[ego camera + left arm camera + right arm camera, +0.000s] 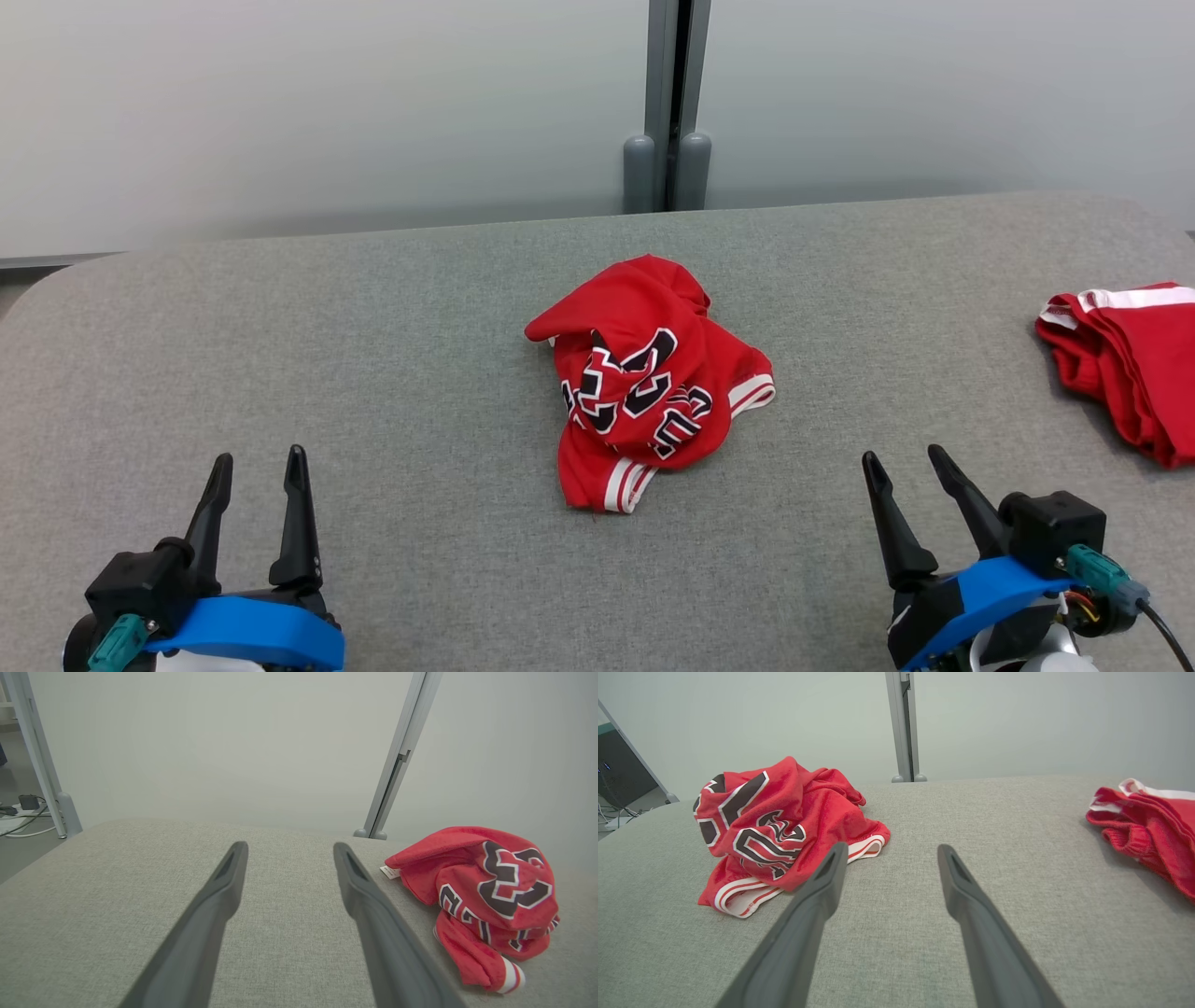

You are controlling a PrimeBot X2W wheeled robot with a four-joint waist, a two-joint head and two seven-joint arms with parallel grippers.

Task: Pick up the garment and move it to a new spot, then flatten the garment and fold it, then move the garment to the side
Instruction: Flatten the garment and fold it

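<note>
Nearest the head camera are the left gripper (260, 455) at 7 o'clock and the right gripper (904, 453) at 5 o'clock. Both have their jaws spread wide, hold nothing, and sit well apart from any cloth.

The grey fabric surface (280, 355) is the largest thing. Its far edge runs at 12 o'clock under a pale wall, and its corner rounds off at 10 o'clock. The garment (653, 373), a red jersey with black-and-white numerals, lies crumpled at the centre, dead ahead between the two grippers. A second red cloth (1130, 364) lies folded at 3 o'clock. A small white label (390, 871) pokes out from the jersey's left side.

The likely trouble is a pinch on one loose fold. The heap would then rise twisted, with trims and sleeves tucked under, and flatten badly. Spreading it toward 3 o'clock risks snagging the other cloth.

Open room lies from 8 to 10 o'clock and along the near strip at 6 o'clock. The far edge leaves less margin.
</note>
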